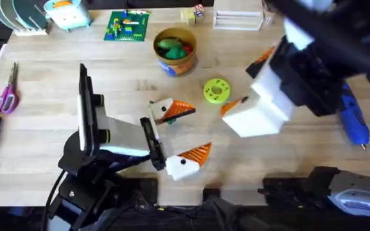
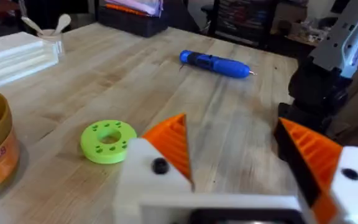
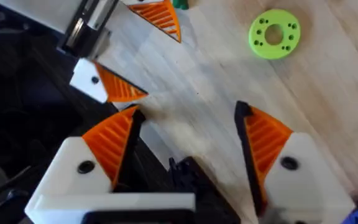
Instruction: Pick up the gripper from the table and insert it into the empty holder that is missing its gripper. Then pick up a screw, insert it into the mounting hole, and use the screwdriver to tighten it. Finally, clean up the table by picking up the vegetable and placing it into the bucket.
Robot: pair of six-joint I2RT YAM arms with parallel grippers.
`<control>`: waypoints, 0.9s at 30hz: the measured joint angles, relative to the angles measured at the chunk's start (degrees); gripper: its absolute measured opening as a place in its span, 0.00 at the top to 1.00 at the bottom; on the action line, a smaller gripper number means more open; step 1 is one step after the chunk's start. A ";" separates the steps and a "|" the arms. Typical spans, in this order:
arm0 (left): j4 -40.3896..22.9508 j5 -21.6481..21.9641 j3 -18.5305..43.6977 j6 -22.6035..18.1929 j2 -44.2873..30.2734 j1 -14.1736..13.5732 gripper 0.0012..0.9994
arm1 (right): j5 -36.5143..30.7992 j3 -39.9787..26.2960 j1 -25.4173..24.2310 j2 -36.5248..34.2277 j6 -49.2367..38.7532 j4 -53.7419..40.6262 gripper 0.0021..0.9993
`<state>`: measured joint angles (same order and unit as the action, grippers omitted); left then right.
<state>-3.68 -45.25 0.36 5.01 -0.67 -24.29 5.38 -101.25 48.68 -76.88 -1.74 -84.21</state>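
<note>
Bucket [image 1: 175,51] with green vegetable [image 1: 170,45] inside (both pincers wide open, empty).

Lime-green holed disc [image 1: 216,90], purple-handled scissors [image 1: 6,93]

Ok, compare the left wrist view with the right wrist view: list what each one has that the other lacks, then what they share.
Left wrist view, not the right: the bucket, standing on the table beside the green disc.
Right wrist view, not the left: the right gripper, open above the wood.
Shared: the green disc, the left gripper, open with both orange pads showing, and the table.
</note>
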 joint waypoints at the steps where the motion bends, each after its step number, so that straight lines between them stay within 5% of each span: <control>1: 0.00 0.02 0.00 0.05 -0.02 0.00 0.18 | 0.57 0.00 -0.23 0.90 0.01 -0.68 0.10; 5: 0.00 0.02 0.00 -0.08 0.00 0.00 0.81 | 2.87 0.00 -0.28 2.89 0.00 -2.02 0.10; 7: 0.01 0.02 0.00 -0.27 -0.02 0.00 0.98 | 3.54 0.00 -0.28 3.27 0.00 -2.38 0.10; 19: 0.02 0.04 0.00 -0.28 -0.02 0.00 0.99 | 4.48 0.00 -1.06 4.02 0.00 -3.18 0.10; 23: 0.02 0.04 0.00 -0.30 -0.02 0.00 0.99 | 3.57 0.21 -7.32 4.04 -0.22 -3.05 0.10; 27: 0.01 0.05 0.00 -0.29 -0.02 0.00 0.99 | 3.16 2.70 -19.65 4.31 -0.37 -1.25 0.10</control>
<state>-3.67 -45.20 0.36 4.72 -0.69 -24.29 8.55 -98.55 29.03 -72.58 -2.11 -85.46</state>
